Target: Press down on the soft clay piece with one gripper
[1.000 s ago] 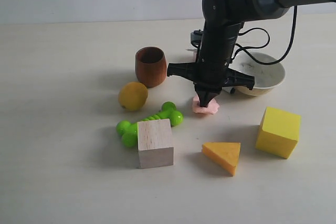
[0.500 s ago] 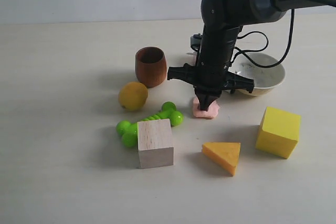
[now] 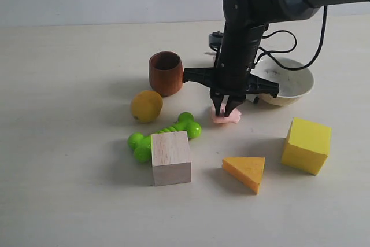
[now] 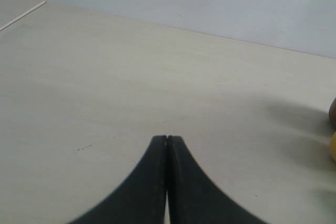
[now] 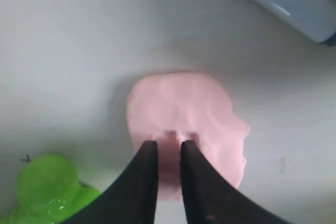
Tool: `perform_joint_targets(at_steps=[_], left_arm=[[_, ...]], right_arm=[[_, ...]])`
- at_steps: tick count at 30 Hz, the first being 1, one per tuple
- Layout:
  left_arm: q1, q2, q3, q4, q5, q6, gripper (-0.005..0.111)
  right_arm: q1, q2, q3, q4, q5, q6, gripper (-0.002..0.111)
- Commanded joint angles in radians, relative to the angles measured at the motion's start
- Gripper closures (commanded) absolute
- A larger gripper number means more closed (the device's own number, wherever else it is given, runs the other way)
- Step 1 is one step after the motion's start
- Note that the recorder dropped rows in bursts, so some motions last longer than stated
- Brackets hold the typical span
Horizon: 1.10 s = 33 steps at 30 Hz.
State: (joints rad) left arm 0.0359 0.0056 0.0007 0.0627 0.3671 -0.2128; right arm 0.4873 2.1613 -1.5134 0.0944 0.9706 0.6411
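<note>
- Just off the wooden cup (image 3: 166, 72), toward the right of the exterior view and a little nearer the camera, the soft clay piece (image 3: 232, 118) is laid flat on the pale table (image 3: 69, 143). Bare surface is left around it, so a straight descent is not obstructed.
- The right gripper (image 3: 226, 110) is held upright over the clay with its fingers pointing down. The tips are set slightly apart with a narrow gap, and nothing is clamped between them.
- In the right wrist view the fingertips (image 5: 147, 156) are seen resting on the clay, and shallow dents are visible at the contact — the press is judged to be under way.
- The clay is matte and salmon-pink, lumpy at the rim and smoother on top. It is expected to yield, and perhaps to cling to the dark fingers.
- The cup is made of brown wood, round and hollow. A yellow lemon (image 3: 146, 106) is placed just in front of it, and a glossy green bone toy (image 3: 165, 136) is set further forward.
- The left gripper (image 4: 166, 138) is held with its fingers pressed together over bare table, away from the work.
</note>
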Motion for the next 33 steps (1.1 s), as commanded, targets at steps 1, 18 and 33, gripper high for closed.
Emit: perform_joint_targets(at_steps=[1, 18, 33], left_arm=[[-0.006, -0.006, -0.001, 0.001, -0.007, -0.002, 0.107], [-0.006, -0.006, -0.001, 0.001, -0.007, -0.002, 0.107], [-0.006, -0.006, -0.001, 0.001, -0.007, -0.002, 0.107]], right_arm=[[0.001, -0.020, 0.000, -0.021, 0.003, -0.011, 0.083], [0.001, -0.018, 0.000, -0.015, 0.013, -0.011, 0.077], [0.001, 0.007, 0.002, 0.042, 0.029, -0.009, 0.065]])
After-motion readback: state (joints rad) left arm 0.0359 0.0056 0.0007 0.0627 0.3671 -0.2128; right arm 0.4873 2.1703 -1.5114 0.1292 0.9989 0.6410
